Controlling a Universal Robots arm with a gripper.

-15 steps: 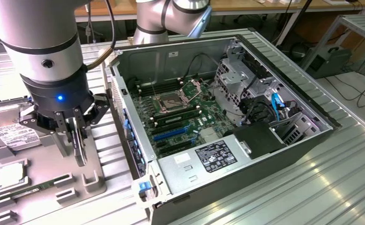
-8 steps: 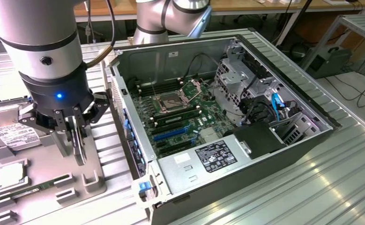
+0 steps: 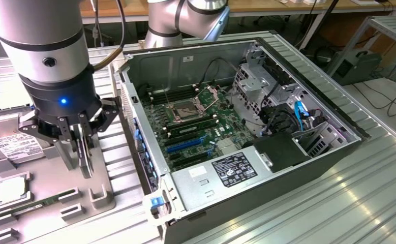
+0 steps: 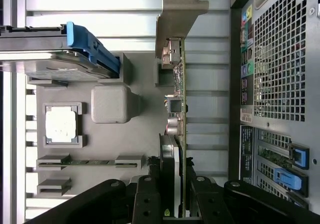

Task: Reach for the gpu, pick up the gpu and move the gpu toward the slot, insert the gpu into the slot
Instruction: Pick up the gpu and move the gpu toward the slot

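My gripper (image 3: 81, 141) is shut on the gpu (image 3: 84, 155), a thin dark card held upright with its grey bracket (image 3: 67, 152) hanging beside it. It hovers just over the grey parts tray (image 3: 110, 195), at the exterior view's left of the open computer case. In the wrist view the gpu (image 4: 178, 108) shows edge-on between my fingers (image 4: 146, 199), with its metal bracket (image 4: 176, 13) at the far end. The blue slot (image 3: 184, 144) lies on the green motherboard (image 3: 215, 122) inside the case, well apart from the card.
The tray carries a silver hard drive (image 3: 11, 145), a processor chip (image 3: 11, 188) and a green memory stick (image 3: 28, 208). The case's side wall (image 3: 133, 122) stands between the tray and the motherboard. The case's perforated rear panel (image 4: 275, 58) runs close beside the card.
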